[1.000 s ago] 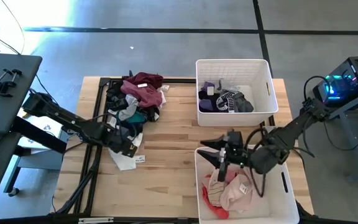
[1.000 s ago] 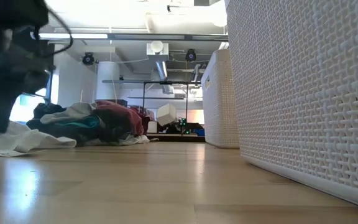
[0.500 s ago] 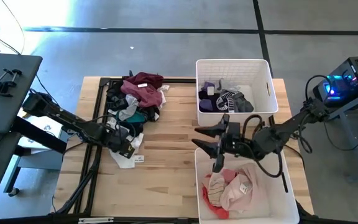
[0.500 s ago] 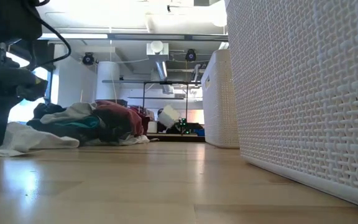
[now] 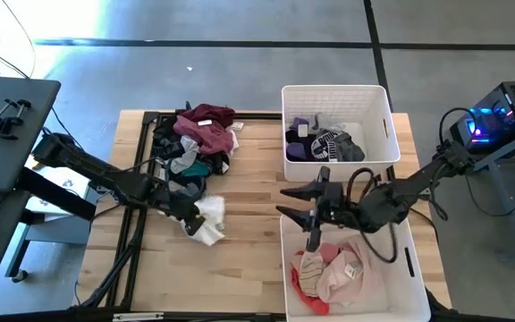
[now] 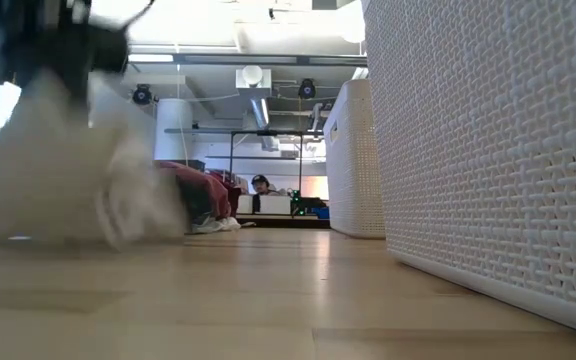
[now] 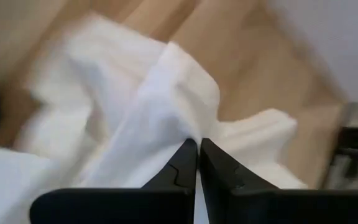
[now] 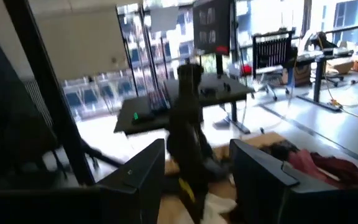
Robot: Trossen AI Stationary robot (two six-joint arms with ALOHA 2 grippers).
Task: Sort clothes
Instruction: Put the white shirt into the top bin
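A pale wooden bench (image 5: 249, 192) stands on a grey floor, with an open workshop of desks and windows behind it. The pile of clothes (image 5: 195, 143) lies at the bench's far left; two white bins sit on the right, the far bin (image 5: 336, 95) holding dark pieces, the near bin (image 5: 401, 282) pink ones. The left gripper (image 5: 189, 218), just this side of the pile, has its jaws pressed together on a white garment (image 5: 209, 220). So a pick is in hand; next I'd expect a lift and a carry across to a bin. The right gripper (image 5: 314, 213) hangs between the bins, jaws spread, holding nothing. No writing on the tags can be read.
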